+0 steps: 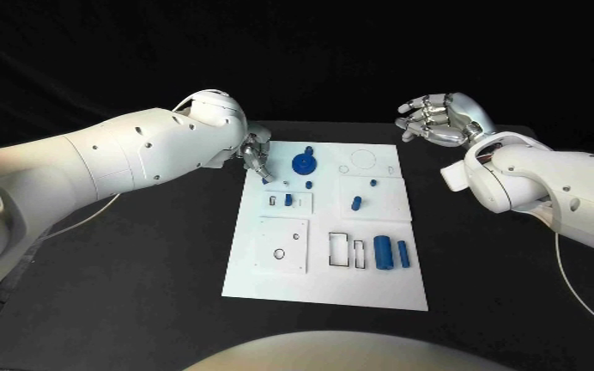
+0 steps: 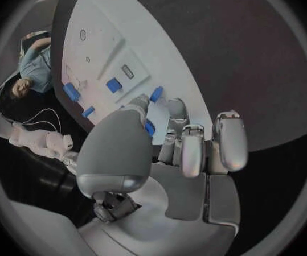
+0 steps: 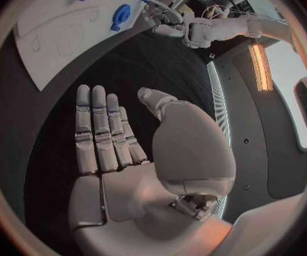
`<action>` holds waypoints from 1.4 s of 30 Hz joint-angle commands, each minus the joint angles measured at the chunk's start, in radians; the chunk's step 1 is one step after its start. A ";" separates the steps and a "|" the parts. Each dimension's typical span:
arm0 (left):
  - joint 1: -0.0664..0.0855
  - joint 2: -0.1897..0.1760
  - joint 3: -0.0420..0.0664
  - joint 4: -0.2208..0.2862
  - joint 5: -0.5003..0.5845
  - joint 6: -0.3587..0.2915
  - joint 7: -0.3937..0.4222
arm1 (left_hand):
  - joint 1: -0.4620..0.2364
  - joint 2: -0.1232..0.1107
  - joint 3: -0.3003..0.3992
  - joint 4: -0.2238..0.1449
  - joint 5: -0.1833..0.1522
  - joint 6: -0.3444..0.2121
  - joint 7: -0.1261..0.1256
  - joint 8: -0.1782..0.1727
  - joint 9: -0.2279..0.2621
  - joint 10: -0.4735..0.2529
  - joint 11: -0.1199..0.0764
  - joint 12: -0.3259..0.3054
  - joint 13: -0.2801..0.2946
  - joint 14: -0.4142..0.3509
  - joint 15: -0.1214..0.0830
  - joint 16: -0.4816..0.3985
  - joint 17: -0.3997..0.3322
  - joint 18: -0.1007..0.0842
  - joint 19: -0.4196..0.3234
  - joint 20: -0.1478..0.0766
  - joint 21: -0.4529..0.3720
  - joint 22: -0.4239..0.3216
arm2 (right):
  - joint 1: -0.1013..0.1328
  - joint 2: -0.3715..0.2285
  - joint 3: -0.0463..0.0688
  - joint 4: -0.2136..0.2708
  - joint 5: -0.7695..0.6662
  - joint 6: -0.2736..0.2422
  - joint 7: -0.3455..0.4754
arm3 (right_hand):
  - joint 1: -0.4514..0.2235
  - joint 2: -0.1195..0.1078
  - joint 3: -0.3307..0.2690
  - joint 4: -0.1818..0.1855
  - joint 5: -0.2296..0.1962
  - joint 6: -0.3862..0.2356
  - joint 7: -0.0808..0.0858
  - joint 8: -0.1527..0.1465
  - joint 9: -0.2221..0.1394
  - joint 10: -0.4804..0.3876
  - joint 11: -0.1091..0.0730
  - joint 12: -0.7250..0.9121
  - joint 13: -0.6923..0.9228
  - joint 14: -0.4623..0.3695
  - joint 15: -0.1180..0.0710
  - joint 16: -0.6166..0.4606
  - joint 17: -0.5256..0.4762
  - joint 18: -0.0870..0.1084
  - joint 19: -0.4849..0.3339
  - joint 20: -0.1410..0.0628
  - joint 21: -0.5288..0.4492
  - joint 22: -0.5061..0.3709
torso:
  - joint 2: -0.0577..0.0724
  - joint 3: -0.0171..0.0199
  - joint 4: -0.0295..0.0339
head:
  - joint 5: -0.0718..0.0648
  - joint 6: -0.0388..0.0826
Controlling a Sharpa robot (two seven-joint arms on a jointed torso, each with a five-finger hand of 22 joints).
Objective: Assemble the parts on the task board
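A: Two silver hands. What is the left hand [image 1: 257, 155] doing?

B: It is at the far left corner of the task board [image 1: 324, 283], fingers pointing down at the board. Its wrist view shows the fingertips [image 2: 139, 101] beside a small blue part [image 2: 156, 94], but I cannot tell whether they pinch it or only touch it.

A: And the right hand [image 1: 436, 118]?

B: It is raised above the black table [image 1: 148, 285] off the board's far right corner, holding nothing. Its wrist view shows the palm flat and the fingers [image 3: 99, 128] straight, side by side, the thumb apart.

A: Where are the parts?

B: All on the white plate. A round blue gear-like disc [image 1: 303, 164] lies just beside the left hand. A small blue piece [image 1: 288, 199] sits in a raised white square, another [image 1: 355, 203] is near the middle, and two blue cylinders [image 1: 391, 252] lie side by side at the near right, next to rectangular cut-outs [image 1: 345, 251].

A: What about the surfaces?

B: The table is matte black with a dark backdrop. The board is smooth and white, with raised square panels and outlined circles. The right wrist view also shows the disc [image 3: 121, 13] and the left arm [image 3: 217, 28] across the board.
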 commanded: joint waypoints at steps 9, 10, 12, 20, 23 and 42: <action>0.000 0.002 0.000 0.002 0.039 0.058 0.015 | 0.016 0.022 0.004 0.001 0.000 0.016 -0.004 -0.003 -0.006 0.001 -0.004 0.000 0.002 0.089 0.004 0.010 0.227 0.012 0.003 0.000 0.005 0.012 | -0.002 0.003 0.000 -0.003 -0.002 0.011 0.009 | -0.002 0.007 -0.007 0.002 0.008 -0.002 0.031 0.006 -0.002 -0.005 0.000 0.004 -0.003 0.003 0.004 -0.007 0.000 0.012 0.007 0.001 -0.006 -0.003 | -0.001 0.0002 0.0012 | 0.000 -0.002; 0.000 0.002 0.000 0.001 0.043 0.061 0.015 | 0.016 0.022 0.004 0.001 0.000 0.016 -0.004 -0.003 -0.006 0.001 -0.004 0.000 0.002 0.089 0.004 0.010 0.227 0.012 0.003 0.000 0.005 0.012 | -0.002 0.003 0.000 -0.004 -0.002 0.012 0.009 | -0.002 0.007 -0.007 0.002 0.008 -0.002 0.031 0.006 -0.002 -0.005 0.000 0.004 -0.003 0.003 0.004 -0.007 0.000 0.012 0.007 0.001 -0.006 -0.003 | -0.001 0.0002 0.0013 | 0.000 -0.002; 0.000 0.002 0.000 0.000 0.049 0.064 0.014 | 0.026 0.031 0.011 0.000 0.001 0.021 -0.006 -0.004 -0.010 0.005 -0.006 0.001 0.001 0.090 0.002 0.012 0.230 0.012 0.004 -0.001 0.006 0.014 | -0.002 0.003 0.000 -0.004 -0.001 0.012 0.009 | -0.002 0.007 -0.007 0.002 0.008 -0.002 0.031 0.006 -0.002 -0.005 0.000 0.004 -0.003 0.003 0.004 -0.007 0.000 0.012 0.007 0.001 -0.006 -0.003 | -0.001 0.0001 0.0009 | 0.000 -0.002; 0.000 0.004 0.000 -0.002 0.064 0.068 0.021 | 0.096 0.066 0.062 -0.002 0.003 0.031 -0.010 -0.018 -0.026 0.009 -0.011 -0.006 -0.009 0.093 -0.003 0.016 0.236 0.011 0.007 -0.005 0.009 0.019 | -0.002 0.004 0.000 -0.005 -0.001 0.012 0.009 | -0.002 0.007 -0.007 0.002 0.008 -0.002 0.031 0.006 -0.002 -0.005 0.000 0.004 -0.003 0.003 0.004 -0.007 0.000 0.012 0.007 0.001 -0.006 -0.003 | -0.001 -0.0001 0.0007 | -0.001 -0.002; 0.000 0.006 0.000 -0.002 0.070 0.067 0.026 | 0.140 0.076 0.098 -0.003 0.002 0.033 -0.011 -0.023 -0.033 0.008 -0.012 -0.010 -0.014 0.093 -0.004 0.017 0.238 0.011 0.007 -0.006 0.009 0.020 | -0.002 0.005 0.000 -0.005 -0.001 0.012 0.009 | -0.002 0.007 -0.007 0.002 0.008 -0.002 0.031 0.006 -0.002 -0.005 0.000 0.004 -0.003 0.003 0.004 -0.007 0.000 0.012 0.007 0.001 -0.006 -0.003 | -0.001 0.0004 0.0003 | 0.000 -0.002; -0.001 0.005 -0.001 -0.016 0.210 0.020 0.060 | 0.268 0.079 0.345 -0.050 0.000 0.040 -0.014 -0.004 -0.017 0.049 -0.018 0.002 -0.003 0.101 -0.009 0.030 0.260 0.008 0.015 -0.013 0.020 0.040 | -0.003 0.005 0.000 -0.008 -0.001 0.017 0.007 | 0.001 0.009 -0.007 0.001 0.013 -0.001 0.031 0.008 -0.003 -0.003 -0.001 0.006 -0.004 0.005 0.003 -0.008 0.000 0.012 0.010 0.001 -0.007 -0.006 | -0.002 0.0002 0.0007 | 0.003 -0.004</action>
